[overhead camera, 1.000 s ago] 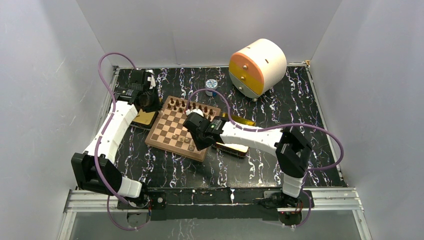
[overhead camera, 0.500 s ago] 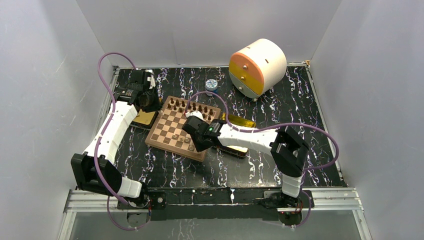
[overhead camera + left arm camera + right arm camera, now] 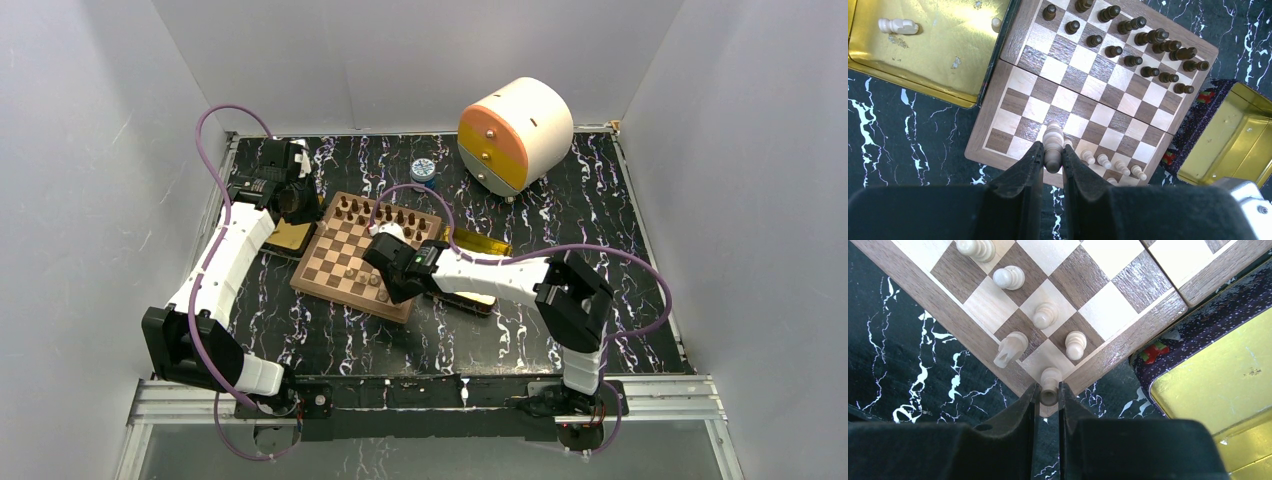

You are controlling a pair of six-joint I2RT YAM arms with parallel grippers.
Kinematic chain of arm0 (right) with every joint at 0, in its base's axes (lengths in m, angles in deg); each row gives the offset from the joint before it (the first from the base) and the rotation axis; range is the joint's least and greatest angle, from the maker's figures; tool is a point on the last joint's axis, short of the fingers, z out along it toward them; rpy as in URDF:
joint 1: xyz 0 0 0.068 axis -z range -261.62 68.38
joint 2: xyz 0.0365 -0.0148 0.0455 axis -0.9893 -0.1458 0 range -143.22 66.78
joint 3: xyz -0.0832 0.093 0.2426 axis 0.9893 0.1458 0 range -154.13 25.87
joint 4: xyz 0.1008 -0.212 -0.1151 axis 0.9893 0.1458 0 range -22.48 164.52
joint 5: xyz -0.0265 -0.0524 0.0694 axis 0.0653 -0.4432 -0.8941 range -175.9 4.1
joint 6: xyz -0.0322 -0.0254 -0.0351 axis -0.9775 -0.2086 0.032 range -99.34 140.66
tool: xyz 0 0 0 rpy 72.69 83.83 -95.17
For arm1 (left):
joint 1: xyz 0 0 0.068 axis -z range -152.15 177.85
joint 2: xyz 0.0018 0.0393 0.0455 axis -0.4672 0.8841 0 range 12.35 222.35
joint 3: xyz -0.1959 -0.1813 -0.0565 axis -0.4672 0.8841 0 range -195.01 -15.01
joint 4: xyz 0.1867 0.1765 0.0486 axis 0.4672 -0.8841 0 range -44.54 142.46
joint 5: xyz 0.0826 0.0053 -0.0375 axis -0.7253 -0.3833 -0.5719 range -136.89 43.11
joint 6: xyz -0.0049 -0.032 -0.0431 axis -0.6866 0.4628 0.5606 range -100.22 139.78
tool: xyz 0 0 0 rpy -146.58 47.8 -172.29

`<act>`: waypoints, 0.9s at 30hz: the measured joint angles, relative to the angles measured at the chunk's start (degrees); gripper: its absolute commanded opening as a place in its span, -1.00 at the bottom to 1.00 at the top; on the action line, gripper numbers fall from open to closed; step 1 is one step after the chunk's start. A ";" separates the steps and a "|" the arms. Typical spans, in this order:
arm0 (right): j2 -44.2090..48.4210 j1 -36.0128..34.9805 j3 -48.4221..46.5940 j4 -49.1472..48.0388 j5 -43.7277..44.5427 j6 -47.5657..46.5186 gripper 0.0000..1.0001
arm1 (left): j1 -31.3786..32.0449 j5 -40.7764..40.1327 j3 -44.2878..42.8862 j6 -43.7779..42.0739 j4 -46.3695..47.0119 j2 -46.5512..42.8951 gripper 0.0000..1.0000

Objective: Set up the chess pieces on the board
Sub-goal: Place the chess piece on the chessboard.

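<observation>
Now leftward: right fingers (image 3: 1020, 422) with pale piece (image 3: 1050, 386)

Top view: high, from the near side, facing down over whole table (image 3: 600, 205). Wrist views: downward; left higher, right close. All three share the board (image 3: 325, 256).

No legible text, label, brand or number anywhere; pattern on small round blue-topped item (image 3: 423, 168) too small to read.

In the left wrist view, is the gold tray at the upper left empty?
No, a pale knight lies on its side in that gold tray, and another pale piece rests near its right wall.
</observation>
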 measured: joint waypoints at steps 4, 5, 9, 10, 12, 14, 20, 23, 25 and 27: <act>-0.57 -0.07 0.00 -0.04 0.02 0.00 -0.52 | 0.00 0.09 0.00 -0.15 0.00 0.00 -0.79; -0.59 -0.11 0.00 -0.02 0.00 0.00 -0.52 | 0.00 0.15 0.00 -0.15 0.00 0.00 -0.79; -0.63 -0.20 0.00 -0.13 -0.02 0.00 -0.50 | 0.00 0.20 0.00 -0.15 0.00 0.00 -0.79; -0.68 -0.20 0.00 -0.20 -0.04 0.02 -0.49 | 0.00 0.20 0.00 -0.15 0.00 0.00 -0.79; -0.74 -0.20 0.00 -0.26 -0.20 0.07 -0.48 | 0.00 0.20 0.02 -0.15 0.00 0.00 -0.79; -0.90 -0.20 0.00 -0.33 -0.22 0.13 -0.48 | 0.00 0.22 0.22 -0.15 0.02 0.00 -0.79; -1.25 -0.20 0.00 -0.39 -0.22 0.24 -0.42 | 0.00 0.31 0.70 -0.15 0.00 0.00 -0.79; -1.25 -0.20 0.00 -0.46 -0.22 0.31 -0.41 | 0.00 0.42 0.72 -0.15 0.00 -0.02 -0.79; -1.25 -0.20 0.00 -0.46 -0.22 0.37 -0.41 | 0.00 0.46 0.74 -0.15 0.00 -0.02 -0.79; -1.27 -0.20 0.00 -0.48 -0.22 0.46 -0.41 | 0.00 0.48 0.74 -0.15 0.00 -0.07 -0.79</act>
